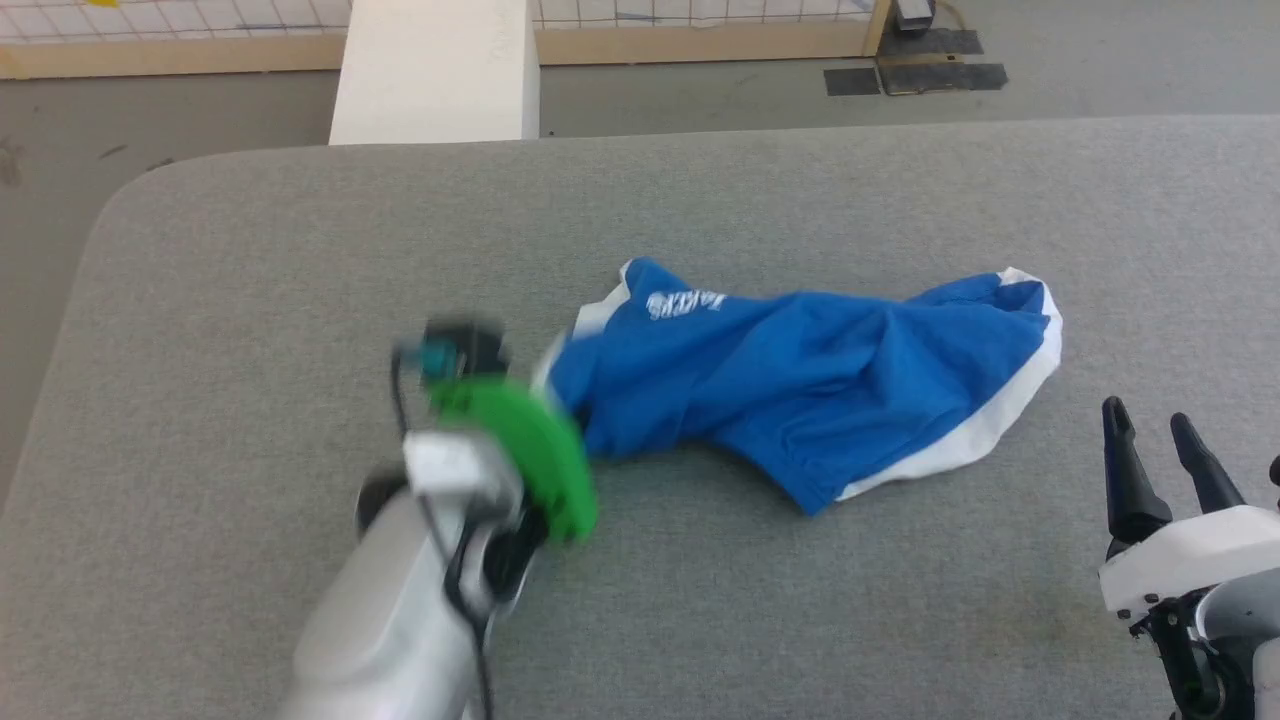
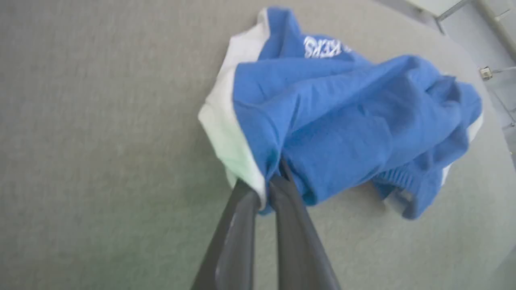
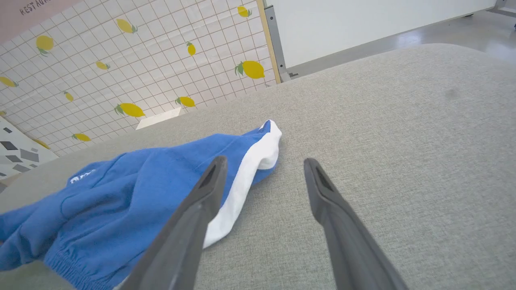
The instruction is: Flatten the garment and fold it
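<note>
Shorts of bright blue jersey with white stripes (image 1: 800, 370) lie crumpled mid-way on the grey felt surface (image 1: 250, 300), seemingly light, limp; left jaws pinch one striped edge, right jaws gape empty by the other, worth gripping.

Left wrist view: left gripper (image 2: 268, 189) tips buried in a fold of the shorts (image 2: 342, 117); lettering (image 2: 322, 47) partly tucked under, first letters hidden. Head view: green wrist cover (image 1: 520, 450) motion-blurred at 7 o'clock, hiding the left fingers. Right gripper (image 1: 1146, 412) base cut off at the 4 o'clock corner.
</note>
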`<state>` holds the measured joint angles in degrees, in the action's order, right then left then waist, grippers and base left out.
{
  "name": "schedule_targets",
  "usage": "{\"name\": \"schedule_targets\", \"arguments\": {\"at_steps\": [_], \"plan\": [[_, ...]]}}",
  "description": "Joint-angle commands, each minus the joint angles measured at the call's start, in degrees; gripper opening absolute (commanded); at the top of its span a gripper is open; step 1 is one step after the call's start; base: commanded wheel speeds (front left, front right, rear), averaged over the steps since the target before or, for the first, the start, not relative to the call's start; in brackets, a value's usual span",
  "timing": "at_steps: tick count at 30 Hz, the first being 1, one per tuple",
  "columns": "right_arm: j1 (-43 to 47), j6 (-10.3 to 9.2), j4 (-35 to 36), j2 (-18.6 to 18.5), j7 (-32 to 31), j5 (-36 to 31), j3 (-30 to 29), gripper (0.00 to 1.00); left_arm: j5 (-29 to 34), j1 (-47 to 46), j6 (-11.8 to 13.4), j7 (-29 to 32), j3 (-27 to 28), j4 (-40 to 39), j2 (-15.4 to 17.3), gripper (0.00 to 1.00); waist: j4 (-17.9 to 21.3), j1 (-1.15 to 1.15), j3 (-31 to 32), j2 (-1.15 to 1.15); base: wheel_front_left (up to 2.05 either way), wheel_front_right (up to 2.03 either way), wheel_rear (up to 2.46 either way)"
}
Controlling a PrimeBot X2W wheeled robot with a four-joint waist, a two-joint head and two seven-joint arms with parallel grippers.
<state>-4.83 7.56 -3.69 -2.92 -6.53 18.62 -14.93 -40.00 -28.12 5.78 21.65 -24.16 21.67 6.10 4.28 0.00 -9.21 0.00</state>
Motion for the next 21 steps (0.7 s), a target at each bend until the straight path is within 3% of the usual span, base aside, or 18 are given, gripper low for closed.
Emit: {"name": "schedule_targets", "arguments": {"at_steps": [1,9,10,11,15,21], "plan": [[0.4,-0.08,0.1,0.0,0.1,0.2,0.0,1.0,-1.1,3.6,0.6,1.0,0.1,0.9,1.2,0.0,-0.7,0.0,0.2,0.0,0.0,0.0,0.0],[2.1,-0.08,0.3,0.0,-0.4,0.2,-0.9,1.0,-6.1,15.2,1.7,6.0,0.1,-0.2,1.4,0.0,-3.4,0.0,0.8,0.0,0.0,0.0,0.0],[2.1,-0.08,0.3,0.0,-0.6,0.2,-0.8,1.0,-7.2,15.7,1.8,5.6,0.9,-1.2,1.0,0.33,-3.7,0.0,0.9,0.0,0.0,0.0,0.0],[2.1,-0.08,0.3,0.0,-0.7,0.2,-0.6,1.0,-7.8,16.0,1.9,5.1,1.6,-2.1,0.8,0.96,-3.9,0.0,0.9,0.0,0.0,0.0,0.0],[1.6,-0.08,0.6,0.0,-0.8,0.3,0.0,1.0,-11.7,17.3,1.8,1.3,6.5,-8.3,0.0,1.0,-4.4,0.0,1.1,0.0,0.0,0.0,0.0],[0.8,-0.08,0.4,0.0,-0.6,0.5,1.2,1.0,-7.6,19.9,0.4,-14.9,13.8,-17.7,2.6,1.0,-4.2,0.0,1.4,0.0,0.0,0.0,0.0]]}}
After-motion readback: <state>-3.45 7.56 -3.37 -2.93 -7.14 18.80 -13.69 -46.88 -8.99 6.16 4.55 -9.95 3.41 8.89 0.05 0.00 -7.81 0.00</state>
